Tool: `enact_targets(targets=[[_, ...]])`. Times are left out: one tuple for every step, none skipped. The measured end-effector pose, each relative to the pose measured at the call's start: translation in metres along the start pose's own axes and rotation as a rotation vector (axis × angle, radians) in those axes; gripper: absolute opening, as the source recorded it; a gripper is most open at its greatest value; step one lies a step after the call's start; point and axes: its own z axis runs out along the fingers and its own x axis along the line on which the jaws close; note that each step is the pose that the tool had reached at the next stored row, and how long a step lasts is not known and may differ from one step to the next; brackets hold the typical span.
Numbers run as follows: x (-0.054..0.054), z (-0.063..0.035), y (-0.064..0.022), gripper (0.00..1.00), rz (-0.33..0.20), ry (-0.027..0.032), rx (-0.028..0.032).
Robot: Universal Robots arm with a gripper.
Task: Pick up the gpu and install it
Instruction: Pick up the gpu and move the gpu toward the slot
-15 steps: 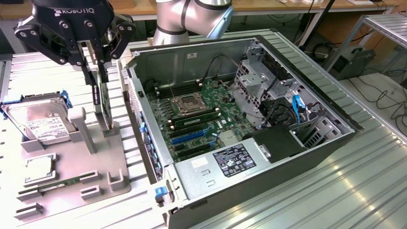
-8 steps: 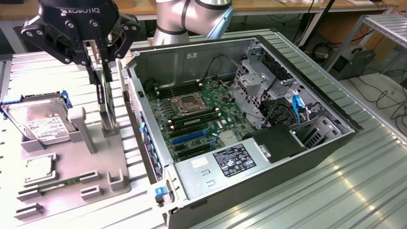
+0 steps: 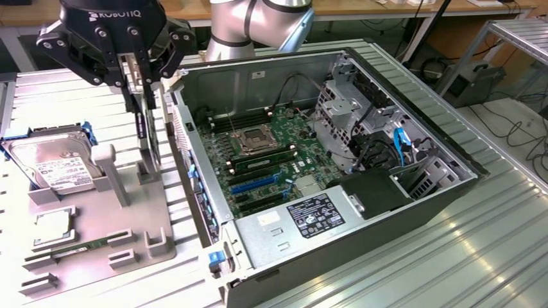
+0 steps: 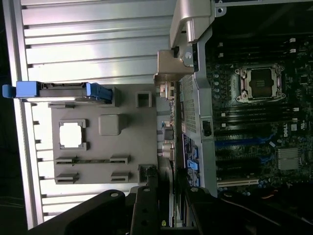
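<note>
exterior view has the black claw (image 3: pixel 141 96) at the upper left, hanging from the silver-grey arm (image 3: pixel 256 22) and pointed straight down over the gpu (image 3: pixel 150 141). the gpu hangs upright and edge-on from the claw, clear of the grey fixture tray (image 3: pixel 145 237), just beside the outer wall of the open computer case (image 3: pixel 342 256). the claw's two fingers are drawn in narrow against the card's upper edge, one on each face, so it looks closed on the gpu while the card's lower edge hangs free of the fixture. in the wrist view the same grip is seen from above: the claw (image 4: pixel 167 193) flanks the thin card, and the gpu (image 4: pixel 166 132) runs away from it as a slim strip with its silvery bracket end nearest the case rim (image 4: pixel 195 29). on the fixture tray (image 4: pixel 132 127), well apart from the card, a hard drive (image 3: pixel 47 160) with blue side rails stands tilted in its holder, and it shows edge-on from the wrist (image 4: pixel 63 90). nearer the camera lie a square processor chip (image 3: pixel 51 226) (image 4: pixel 72 134) and a narrow green memory stick (image 3: pixel 81 247) (image 4: pixel 90 160). inside the case the green motherboard (image 3: pixel 274 167) (image 4: pixel 254 127) lies flat, with its processor socket (image 3: pixel 256 138) (image 4: pixel 259 83), blue expansion slots (image 3: pixel 255 185) (image 4: pixel 244 144) and a labelled power supply (image 3: pixel 312 215) at the near end. everything rests on a ribbed metal tabletop (image 3: pixel 445 256) (image 4: pixel 98 44).
</note>
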Motion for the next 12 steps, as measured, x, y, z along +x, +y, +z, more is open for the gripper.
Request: enact_targets(targets=[[-0.0004,0.0000,0.0000,0.26,0.000,0.0000,0.0000],[-0.0009,0.0000,0.0001,0.26,0.000,0.0000,0.0000],[-0.0013,0.0000,0.0001,0.26,0.000,0.0000,0.0000],[-0.0018,0.0000,0.0001,0.26,0.000,0.0000,0.0000],[-0.0023,0.0001,0.0002,0.26,0.000,-0.0001,0.0000],[-0.0028,0.0001,0.0002,0.26,0.000,0.0000,0.0000],[-0.0032,0.0001,0.0002,0.26,0.000,0.0000,0.0000],[-0.0036,0.0001,0.0003,0.26,0.000,0.0000,0.0000],[-0.0041,0.0001,0.0003,0.26,0.000,0.0000,0.0000],[-0.0046,0.0001,0.0003,0.26,0.000,0.0000,0.0001],[-0.0050,0.0001,0.0004,0.26,0.000,0.0000,0.0000],[-0.0055,0.0001,0.0004,0.26,0.000,-0.0001,0.0000]])
